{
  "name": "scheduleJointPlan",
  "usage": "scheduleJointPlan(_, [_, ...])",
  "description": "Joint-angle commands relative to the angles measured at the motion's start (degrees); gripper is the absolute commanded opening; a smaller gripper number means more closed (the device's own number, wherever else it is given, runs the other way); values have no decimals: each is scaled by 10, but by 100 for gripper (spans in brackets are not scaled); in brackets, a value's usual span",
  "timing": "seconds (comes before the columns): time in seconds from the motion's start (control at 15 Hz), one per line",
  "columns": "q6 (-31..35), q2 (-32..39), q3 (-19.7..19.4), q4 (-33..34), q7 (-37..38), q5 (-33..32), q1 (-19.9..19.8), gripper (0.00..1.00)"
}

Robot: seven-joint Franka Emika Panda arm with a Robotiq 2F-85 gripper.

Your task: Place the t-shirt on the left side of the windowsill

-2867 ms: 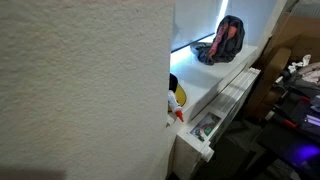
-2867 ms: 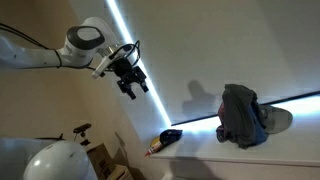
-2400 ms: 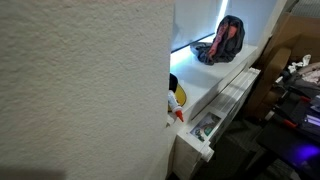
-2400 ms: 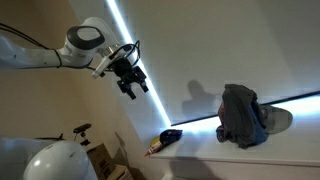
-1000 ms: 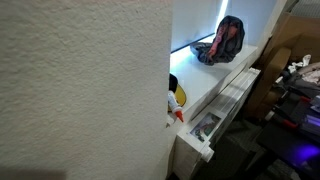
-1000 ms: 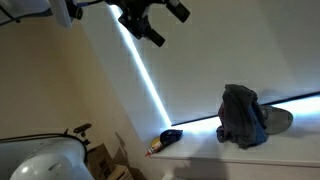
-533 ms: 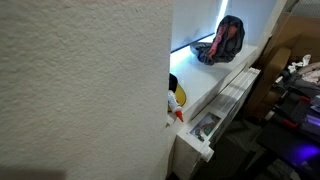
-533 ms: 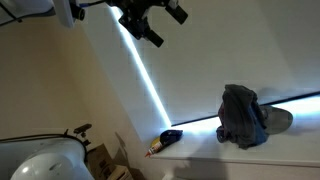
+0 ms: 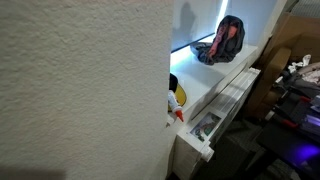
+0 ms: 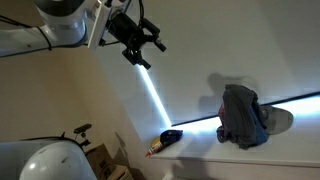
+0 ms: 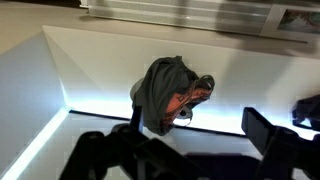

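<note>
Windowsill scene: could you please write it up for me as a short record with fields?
t-shirt: t-shirt, bunched in a heap on the sill, not held
sill: sill, white, lit strip along its back edge
gripper: gripper, open and empty, in the air, apart from the t-shirt
other item: small dark object, on the sill, apart from the t-shirt
task state: t-shirt not yet grasped

The gripper (image 10: pixel 150 54), at the top edge a moment ago, has come down slightly toward the t-shirt (image 10: pixel 243 115).
</note>
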Motion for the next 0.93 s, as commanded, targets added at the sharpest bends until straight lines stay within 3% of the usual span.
scheduleJointPlan(0.0, [-46, 14, -22, -12, -70, -19, 5, 100])
scheduleJointPlan(0.07, [-24, 15, 1, -3, -28, -6, 5, 100])
scheduleJointPlan(0.27, [-40, 19, -21, -6, -58, -9, 4, 100])
scheduleJointPlan(0.4, [20, 38, -24, -7, -8, -9, -11, 100])
scheduleJointPlan(0.6, [150, 153, -52, 35, 73, 0, -10, 100])
scheduleJointPlan(0.87, [211, 282, -94, 110, 141, 4, 26, 100])
